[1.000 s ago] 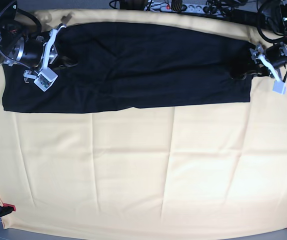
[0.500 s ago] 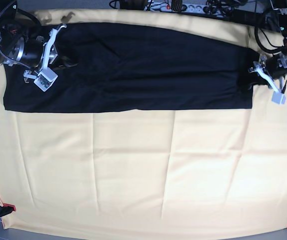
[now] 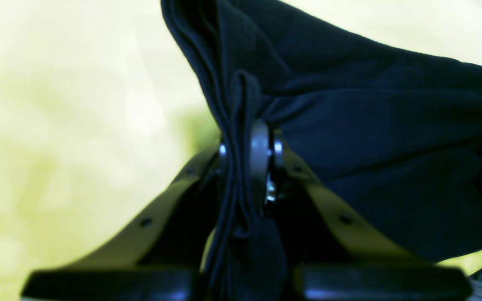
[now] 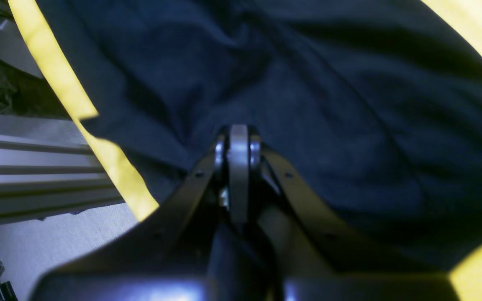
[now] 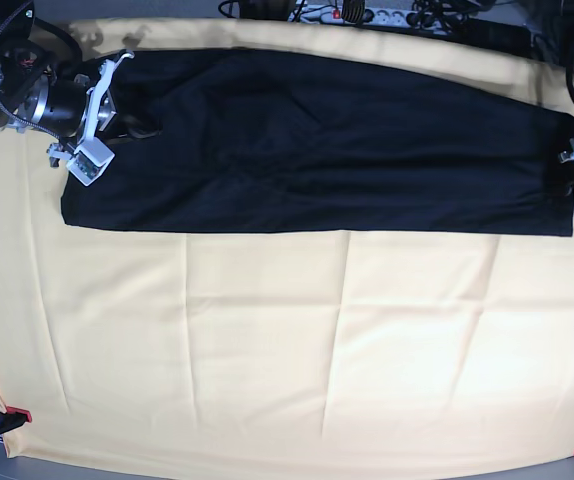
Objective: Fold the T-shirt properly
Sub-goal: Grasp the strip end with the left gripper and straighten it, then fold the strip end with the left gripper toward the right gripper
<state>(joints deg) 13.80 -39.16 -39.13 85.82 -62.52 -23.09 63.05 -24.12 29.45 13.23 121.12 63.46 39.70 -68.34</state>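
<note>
One set of fingers was clamped on the T-shirt: the left gripper at 3 o'clock, with the right gripper shut above it at 10 o'clock. It lay stretched across the yellow-covered worktop. No writing was legible.

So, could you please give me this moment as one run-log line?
T-shirt: long band on yellow table cloth | left gripper: shut on T-shirt edge | right gripper: shut, over T-shirt
</note>
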